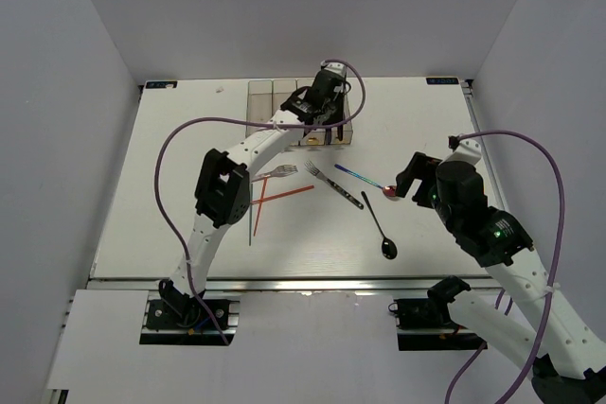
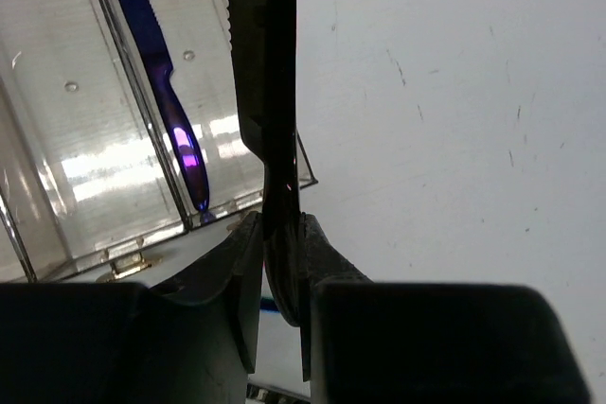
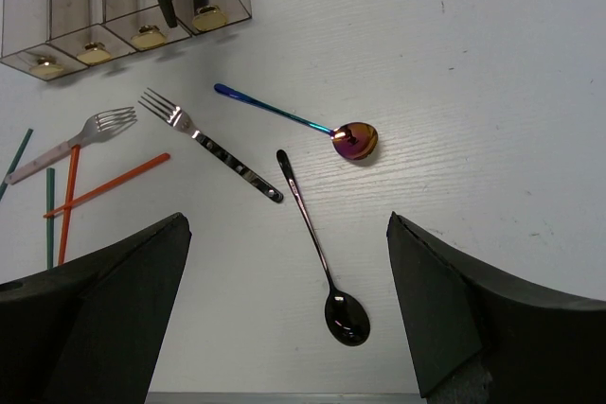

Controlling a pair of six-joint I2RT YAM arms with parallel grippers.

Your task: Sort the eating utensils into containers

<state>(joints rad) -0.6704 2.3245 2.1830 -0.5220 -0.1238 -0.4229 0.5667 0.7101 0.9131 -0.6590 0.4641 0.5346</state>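
My left claw point(image 2: 281, 238) is closed on a dark knife point(image 2: 268, 63), pinching its handle with the serrated blade pointing away from the wrist. It holds the knife at the containers point(image 1: 275, 101), which stand at the far middle of the table point(image 1: 189, 139). From the wrist camera I cannot tell whether the blade tip is inside a compartment or just in front of the clear wall. A blue knife point(image 2: 175, 111) already stands in the end compartment beside it. My right claw point(image 3: 284, 234) hangs wide open and empty above the table's right half, with the iridescent spoon point(image 3: 355, 139) and the black spoon point(image 3: 346, 317) lying below it, apart from each other. Further left lie the dark-handled fork point(image 3: 208, 144) and the pale-handled fork point(image 3: 85, 134), tines near each other. The red chopsticks point(image 3: 114, 182) lie crossed, with the teal chopsticks point(image 3: 49, 215) beside them.
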